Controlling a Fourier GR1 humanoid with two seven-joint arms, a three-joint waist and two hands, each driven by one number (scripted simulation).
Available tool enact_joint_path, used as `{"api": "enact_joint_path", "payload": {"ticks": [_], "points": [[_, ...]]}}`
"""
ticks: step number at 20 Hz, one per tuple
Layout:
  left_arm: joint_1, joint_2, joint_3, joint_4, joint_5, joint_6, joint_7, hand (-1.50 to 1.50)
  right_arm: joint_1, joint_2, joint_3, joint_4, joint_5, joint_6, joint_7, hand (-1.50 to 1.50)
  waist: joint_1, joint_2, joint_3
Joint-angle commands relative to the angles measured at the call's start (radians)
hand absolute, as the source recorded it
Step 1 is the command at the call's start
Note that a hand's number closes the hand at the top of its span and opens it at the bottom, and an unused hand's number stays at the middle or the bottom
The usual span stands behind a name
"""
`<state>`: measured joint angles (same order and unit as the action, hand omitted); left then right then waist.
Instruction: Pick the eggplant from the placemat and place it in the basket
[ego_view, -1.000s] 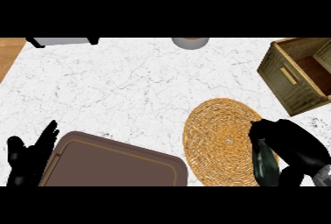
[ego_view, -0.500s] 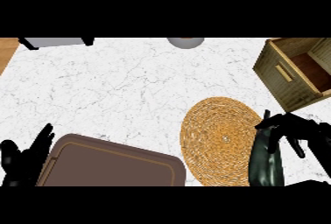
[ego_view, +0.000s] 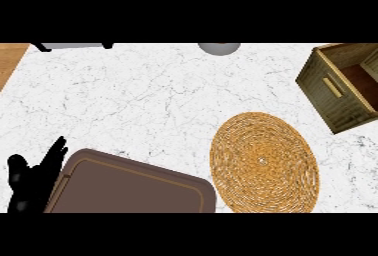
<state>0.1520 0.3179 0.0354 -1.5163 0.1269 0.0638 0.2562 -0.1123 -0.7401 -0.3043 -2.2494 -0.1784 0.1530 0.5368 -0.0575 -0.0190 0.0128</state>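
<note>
While the white marble surface (ego_view: 148, 100) carries everything, a brown tray (ego_view: 133, 187) fills its near edge, the woven placemat (ego_view: 264, 161) lies bare beside it, and the basket (ego_view: 341, 85) waits at the right edge. Left robot hand (ego_view: 33, 177) rests, fingers apart. Eggplant and right robot hand are out of view.

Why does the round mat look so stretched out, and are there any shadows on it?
In the head view, the steep downward look makes the woven placemat appear taller than wide; no shadow falls across it; light is even over the marble counter, with no glare.
</note>
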Motion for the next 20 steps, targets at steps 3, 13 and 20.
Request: {"api": "enact_joint_path", "payload": {"ticks": [3,13,20], "points": [[0.036,-0.065,-0.078,0.060,-0.010,-0.031,0.007,0.00,-0.176,-0.182,-0.258,0.195,-0.223,0.043,0.149,1.50,0.041,0.016,-0.016],[-0.059,-0.078,-0.074,0.126,-0.032,-0.045,0.016,0.00,-0.352,-0.404,-0.236,0.615,-0.234,0.172,0.101,1.50,0.081,0.030,-0.014],[-0.055,-0.103,-0.080,0.092,-0.048,-0.029,0.039,0.00,-0.417,-0.406,-0.143,0.812,-0.131,0.208,-0.078,1.50,0.092,0.030,-0.013]]}}
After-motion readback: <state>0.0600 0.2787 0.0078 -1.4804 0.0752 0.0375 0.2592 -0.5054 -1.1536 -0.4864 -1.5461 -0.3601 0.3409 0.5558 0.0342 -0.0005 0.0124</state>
